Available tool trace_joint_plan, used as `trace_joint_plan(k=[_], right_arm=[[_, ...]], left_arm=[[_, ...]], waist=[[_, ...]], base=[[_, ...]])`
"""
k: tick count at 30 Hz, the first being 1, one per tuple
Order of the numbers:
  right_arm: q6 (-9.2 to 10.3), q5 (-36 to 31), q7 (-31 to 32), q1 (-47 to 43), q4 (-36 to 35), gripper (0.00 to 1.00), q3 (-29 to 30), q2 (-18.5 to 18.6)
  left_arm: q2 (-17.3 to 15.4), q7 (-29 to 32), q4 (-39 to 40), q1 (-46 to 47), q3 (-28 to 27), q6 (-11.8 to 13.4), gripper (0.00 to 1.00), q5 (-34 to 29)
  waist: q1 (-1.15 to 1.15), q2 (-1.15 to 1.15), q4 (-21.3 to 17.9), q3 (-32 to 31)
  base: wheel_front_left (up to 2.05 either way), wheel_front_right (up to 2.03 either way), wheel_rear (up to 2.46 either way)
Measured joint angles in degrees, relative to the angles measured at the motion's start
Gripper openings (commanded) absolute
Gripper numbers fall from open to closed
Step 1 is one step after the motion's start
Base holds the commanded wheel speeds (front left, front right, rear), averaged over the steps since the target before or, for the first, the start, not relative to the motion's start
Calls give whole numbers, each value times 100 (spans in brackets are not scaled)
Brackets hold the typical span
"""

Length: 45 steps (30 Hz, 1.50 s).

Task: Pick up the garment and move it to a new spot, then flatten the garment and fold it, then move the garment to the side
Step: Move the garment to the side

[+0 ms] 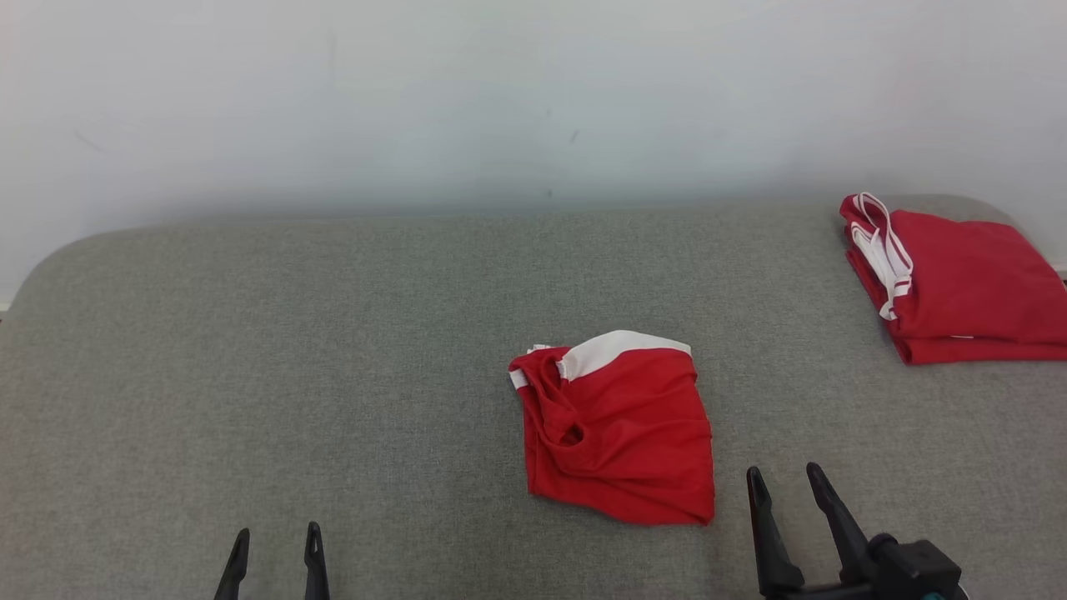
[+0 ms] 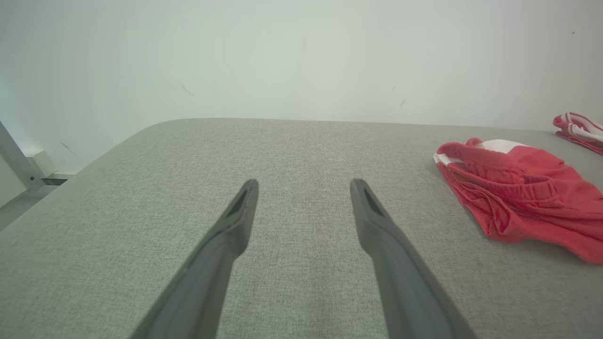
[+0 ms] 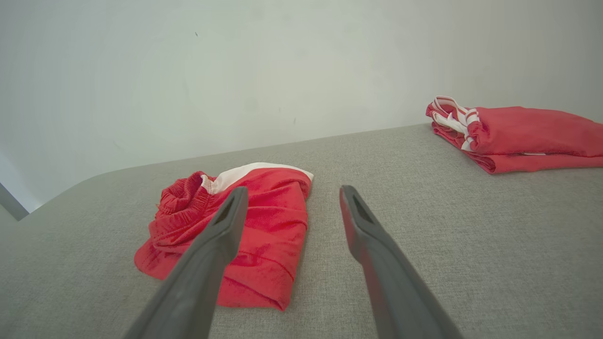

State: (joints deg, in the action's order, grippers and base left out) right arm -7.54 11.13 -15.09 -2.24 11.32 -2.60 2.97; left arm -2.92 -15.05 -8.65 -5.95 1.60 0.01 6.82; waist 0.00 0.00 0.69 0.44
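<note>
At the middle of the grey table [image 1: 250, 333], a red garment [image 1: 618, 429] lies loosely doubled, white band showing.
Left gripper [image 1: 278, 531] and right gripper [image 1: 783, 471] hover near the front edge, both spread and empty, the right just beside the cloth; another red pile [image 1: 959, 283] sits far right; a pinch catching one layer only would likely spill the folds open.

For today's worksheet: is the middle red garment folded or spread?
Folded, roughly: the garment lies as a compact, doubled, wrinkled bundle.
</note>
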Motion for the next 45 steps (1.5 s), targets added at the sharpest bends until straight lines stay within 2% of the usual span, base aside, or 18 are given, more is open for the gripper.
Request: trace_joint_plan(k=[4, 8, 21, 27, 28, 29, 30, 31, 32, 37, 39, 45], right_arm=[[0, -121, -1, 270, 177, 100, -7, 2], [0, -218, 0, 720, 649, 100, -33, 71], [0, -302, 118, 2668, 3552, 100, -8, 431], [0, 12, 283, 3053, 4433, 100, -269, 394], [0, 80, 308, 3098, 4514, 69, -350, 387], [0, 155, 322, 3149, 4575, 69, -427, 383], [0, 226, 322, 3172, 4630, 40, -505, 385], [0, 291, 312, 3194, 4657, 27, -592, 379], [0, 358, 293, 3221, 4679, 0, -665, 383], [-3, 465, 247, 3452, 4738, 0, -1094, 610], [-2, 423, 327, 3739, 4740, 0, -1490, 926], [-2, 447, 535, 4586, 4509, 0, -2162, 1708]], left_arm=[[0, 0, -4, 3, 23, -1, 100, 9], [0, 0, -5, 37, 96, -7, 100, 16], [0, 0, -24, 274, 291, 11, 100, 80], [-1, 0, -33, 348, 311, 54, 100, 127], [0, 0, -27, 359, 311, 59, 100, 127], [0, 0, -24, 359, 303, 73, 100, 130], [0, 0, -24, 358, 297, 86, 100, 136], [-1, 0, -22, 358, 294, 100, 100, 137], [0, 0, -20, 358, 292, 101, 100, 146], [0, 0, -2, 394, 310, 111, 100, 196], [2, 0, 20, 459, 338, 107, 100, 202], [0, 0, 85, 671, 378, 90, 100, 197]], waist=[[0, 0, 40, 23], [0, 0, 126, 80], [1, 0, 595, 490], [1, 1, 774, 649], [1, 0, 786, 667], [1, 0, 790, 681], [0, 0, 783, 688], [1, 0, 768, 690], [1, 0, 748, 690], [0, 0, 638, 722], [0, 1, 592, 806], [0, 1, 477, 1083]], base=[[0, 0, 0], [0, 0, 0], [0, 0, 0], [0, 0, 0], [0, 0, 0], [0, 0, 0], [0, 0, 0], [0, 0, 0], [0, 0, 0], [0, 0, 0], [0, 0, 0], [0, 0, 0]])
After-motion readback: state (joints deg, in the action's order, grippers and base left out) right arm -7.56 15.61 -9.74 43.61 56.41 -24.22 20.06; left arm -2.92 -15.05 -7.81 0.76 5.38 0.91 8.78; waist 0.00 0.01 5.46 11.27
